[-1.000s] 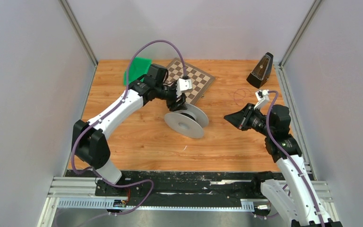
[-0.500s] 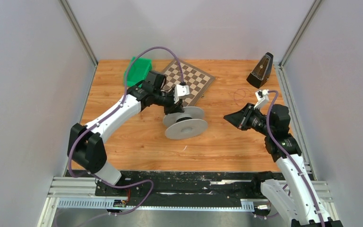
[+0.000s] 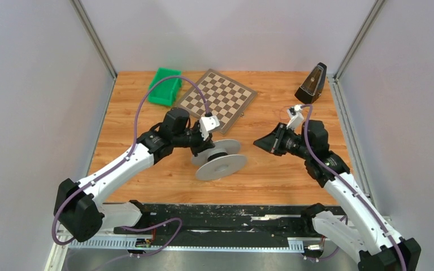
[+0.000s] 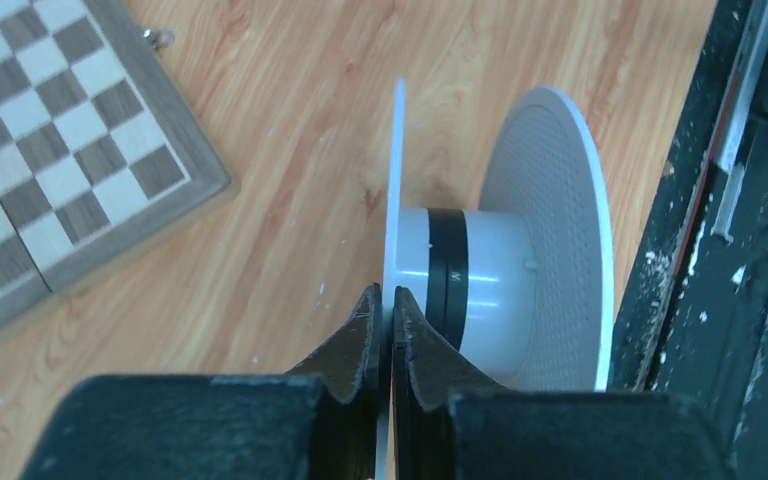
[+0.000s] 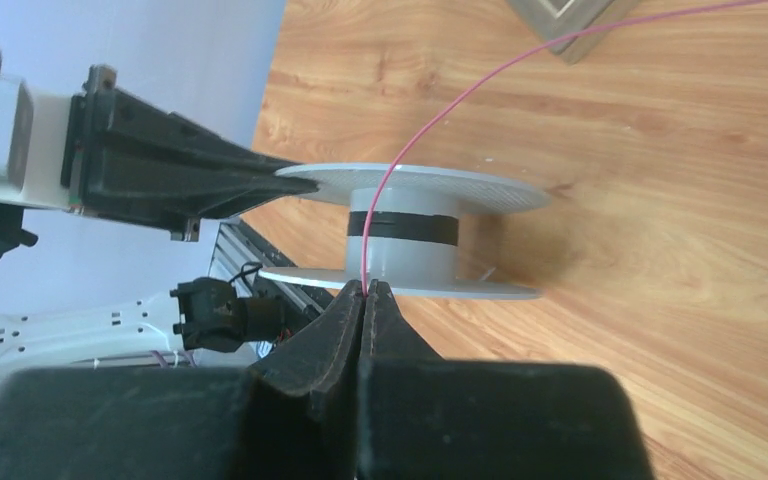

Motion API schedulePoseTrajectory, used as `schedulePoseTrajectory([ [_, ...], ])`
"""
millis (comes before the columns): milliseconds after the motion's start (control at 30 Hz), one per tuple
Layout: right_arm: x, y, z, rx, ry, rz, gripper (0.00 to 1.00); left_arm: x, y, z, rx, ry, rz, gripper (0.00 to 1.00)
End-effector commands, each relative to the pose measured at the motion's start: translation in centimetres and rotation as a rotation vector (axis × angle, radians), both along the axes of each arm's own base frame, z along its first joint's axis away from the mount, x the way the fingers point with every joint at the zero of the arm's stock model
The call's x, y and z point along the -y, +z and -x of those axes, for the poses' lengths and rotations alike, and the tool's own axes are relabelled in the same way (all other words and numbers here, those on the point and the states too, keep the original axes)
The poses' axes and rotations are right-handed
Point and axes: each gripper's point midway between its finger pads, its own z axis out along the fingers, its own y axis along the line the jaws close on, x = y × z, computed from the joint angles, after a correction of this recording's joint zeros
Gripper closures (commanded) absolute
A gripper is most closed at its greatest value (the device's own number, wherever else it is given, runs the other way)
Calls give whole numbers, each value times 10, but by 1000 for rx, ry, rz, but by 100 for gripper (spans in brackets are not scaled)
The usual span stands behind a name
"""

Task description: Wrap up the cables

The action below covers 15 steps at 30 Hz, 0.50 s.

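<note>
Wooden bench [image 3: 271,175] from above: spool [image 3: 220,166] held mid-bench, toward the near edge. Left wrist: my left gripper [image 4: 385,310] pinches its flange. Right wrist: my right gripper [image 5: 363,292] clamps the pink cable [image 5: 392,175]; no pink turns show, so winding looks unstarted.

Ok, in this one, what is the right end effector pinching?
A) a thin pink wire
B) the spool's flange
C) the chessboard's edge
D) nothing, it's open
A: in the right wrist view the right end effector is shut on the wire, which rises from between its fingertips; the spool is held at its flange by the left end effector.
</note>
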Motion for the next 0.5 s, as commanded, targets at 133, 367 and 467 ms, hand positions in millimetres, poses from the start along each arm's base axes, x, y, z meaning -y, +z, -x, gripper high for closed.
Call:
schedulePoseTrajectory([
  [133,-38,34,-22,86,-46,-7,100,-2,25,-33,-20,304,125,100],
  [367,-63,42,-54,101,-64,10,100,-5,27,-61,-39,537,207,100],
  [467,-73,44,-64,119,-88,23,100,-4,21,-63,-60,570,215,98],
])
